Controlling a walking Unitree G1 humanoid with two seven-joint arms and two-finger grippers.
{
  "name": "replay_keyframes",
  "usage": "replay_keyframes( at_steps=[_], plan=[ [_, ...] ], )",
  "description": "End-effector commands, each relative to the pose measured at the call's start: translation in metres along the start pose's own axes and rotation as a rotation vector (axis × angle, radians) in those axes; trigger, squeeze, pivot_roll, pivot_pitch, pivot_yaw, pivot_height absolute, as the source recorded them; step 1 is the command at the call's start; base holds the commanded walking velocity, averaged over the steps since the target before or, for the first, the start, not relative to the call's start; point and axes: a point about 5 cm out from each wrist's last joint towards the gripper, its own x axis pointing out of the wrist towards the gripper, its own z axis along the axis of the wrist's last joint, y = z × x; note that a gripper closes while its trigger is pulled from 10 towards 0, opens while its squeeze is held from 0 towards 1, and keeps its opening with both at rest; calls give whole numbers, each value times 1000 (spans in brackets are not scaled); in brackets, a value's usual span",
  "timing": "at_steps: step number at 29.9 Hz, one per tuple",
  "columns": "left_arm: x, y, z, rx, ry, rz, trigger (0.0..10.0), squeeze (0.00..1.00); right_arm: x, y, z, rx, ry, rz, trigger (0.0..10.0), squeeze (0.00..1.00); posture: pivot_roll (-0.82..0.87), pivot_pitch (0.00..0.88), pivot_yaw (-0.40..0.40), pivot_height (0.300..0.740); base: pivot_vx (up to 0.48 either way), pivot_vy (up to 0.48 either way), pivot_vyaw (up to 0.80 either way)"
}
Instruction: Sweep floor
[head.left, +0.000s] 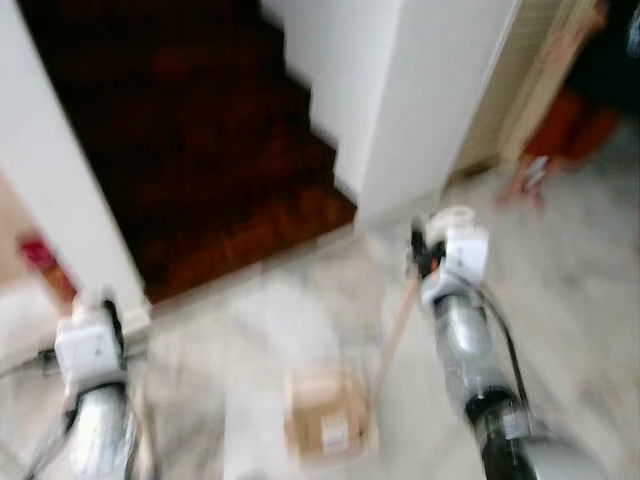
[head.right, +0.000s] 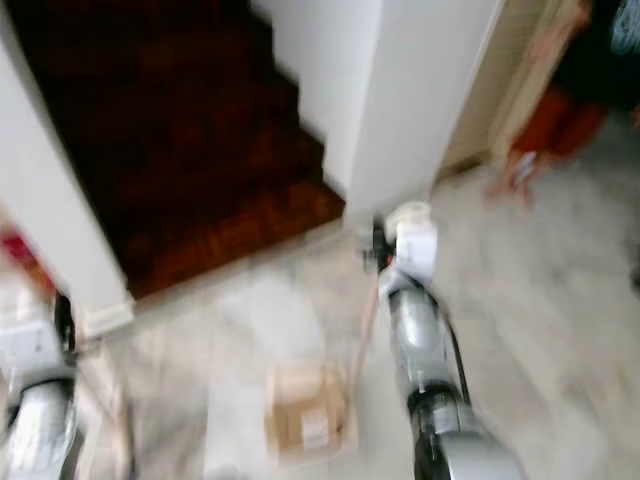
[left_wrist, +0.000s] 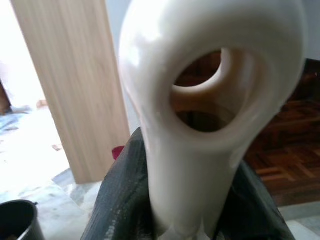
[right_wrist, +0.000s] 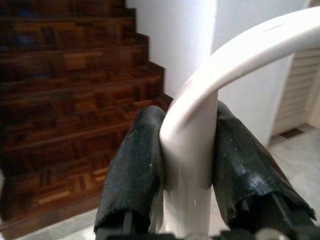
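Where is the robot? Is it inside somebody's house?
Probably yes, a home hallway at the foot of dark wooden stairs, with white walls, a pale marble-like floor and a cardboard box.

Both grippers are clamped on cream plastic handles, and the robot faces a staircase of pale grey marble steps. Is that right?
Not quite. The stairs are dark reddish-brown parquet wood, as the right wrist view shows; the pale marble is the floor. The rest holds: the left gripper and right gripper each clamp a cream handle.

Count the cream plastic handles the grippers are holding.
2. A cream plastic handle with a loop end sits between the left gripper's black fingers; a curved cream plastic handle is clamped in the right gripper.
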Motion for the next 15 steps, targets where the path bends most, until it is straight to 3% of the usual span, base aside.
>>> replay_keyframes(
  at_steps=[1, 10, 15],
  plan=[
    [4, -2, 14, 10, -65, -2, 10000, 0, 4, -8, 9, -6, -33, -18, 10000, 0, 224, 0, -70, 740, 0, 0, 587],
    [-1, -6, 13, 4, -52, -7, 10000, 0, 5, -4, 9, 0, -33, -4, 10000, 0, 232, 0, -74, 740, 0, 0, 537],
    [1, -7, 17, 2, -61, -24, 10000, 0, 4, -4, 3, 88, -4, -29, 10000, 0, 239, 0, -54, 740, 0, 0, 0]
  ],
)
